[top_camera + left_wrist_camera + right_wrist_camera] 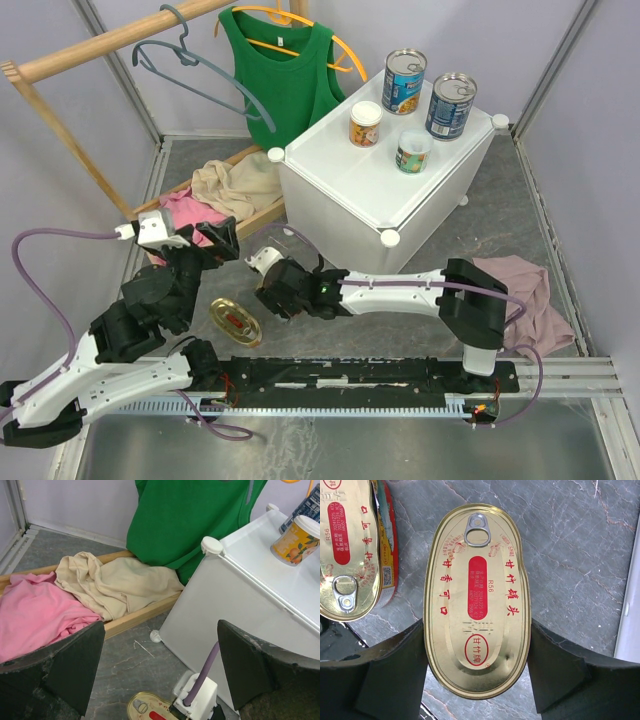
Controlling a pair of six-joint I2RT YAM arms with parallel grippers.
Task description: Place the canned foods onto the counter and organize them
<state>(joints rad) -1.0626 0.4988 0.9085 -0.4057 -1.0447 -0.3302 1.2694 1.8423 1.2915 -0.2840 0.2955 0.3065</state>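
The white counter (350, 185) carries two tall blue-labelled cans (404, 80) (451, 104) and two small white-lidded cans (365, 123) (412, 152) on its far half. My right gripper (272, 292) is low over the grey floor, left of the counter. It is shut on an oval gold tin (476, 600), one finger on each long side, pull tab pointing away. This tin also shows in the left wrist view (145, 707). The second oval tin (236, 322) lies on the floor beside it (347, 545). My left gripper (161, 630) is open and empty, facing the counter's corner (211, 545).
A wooden tray (262, 208) with pink (35, 615) and beige (115, 582) clothes lies left of the counter. A green tank top (280, 70) hangs on a wooden rack behind. A mauve cloth (530, 300) lies on the floor at right. A rail (400, 375) runs along the front.
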